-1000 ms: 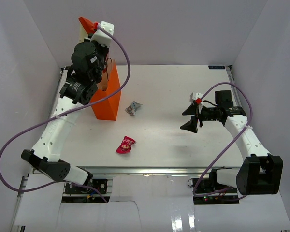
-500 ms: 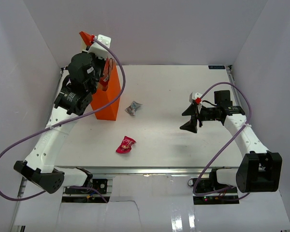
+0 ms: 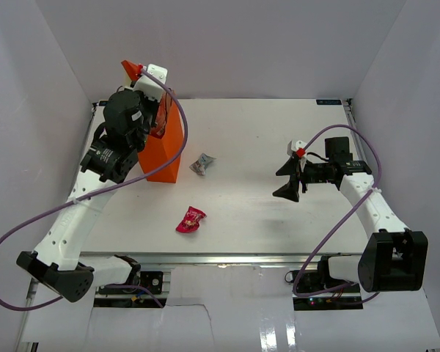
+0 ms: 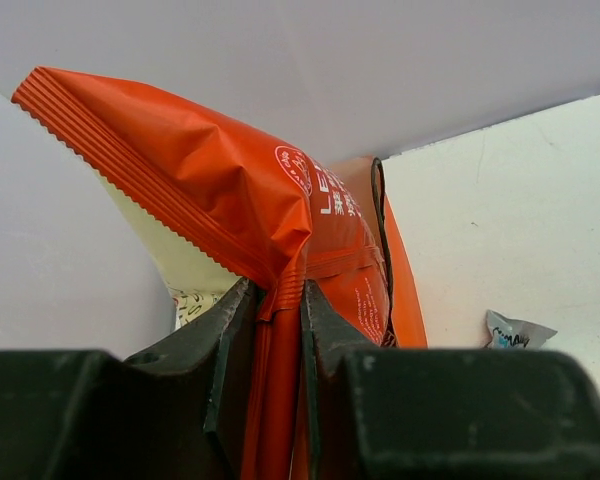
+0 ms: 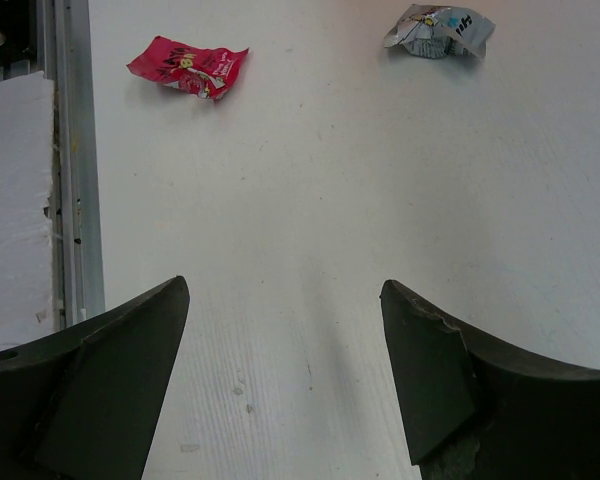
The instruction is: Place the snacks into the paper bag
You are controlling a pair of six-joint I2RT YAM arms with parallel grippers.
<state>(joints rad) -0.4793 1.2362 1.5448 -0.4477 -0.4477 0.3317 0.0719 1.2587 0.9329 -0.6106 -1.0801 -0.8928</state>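
Left wrist: glossy chip bag (image 4: 230,180) (serrated).

The tabletop (image 3: 279,139) is white and flat, with some faint small marks on its surface. An orange paper bag (image 3: 165,155) stands upright on it at the far left part. A crumpled silver candy (image 3: 202,164) lies just to the right of the bag, near but not touching it. A pink candy (image 3: 191,219) lies closer to the near edge, apart from both. A metal rail (image 3: 242,257) runs along this near edge.
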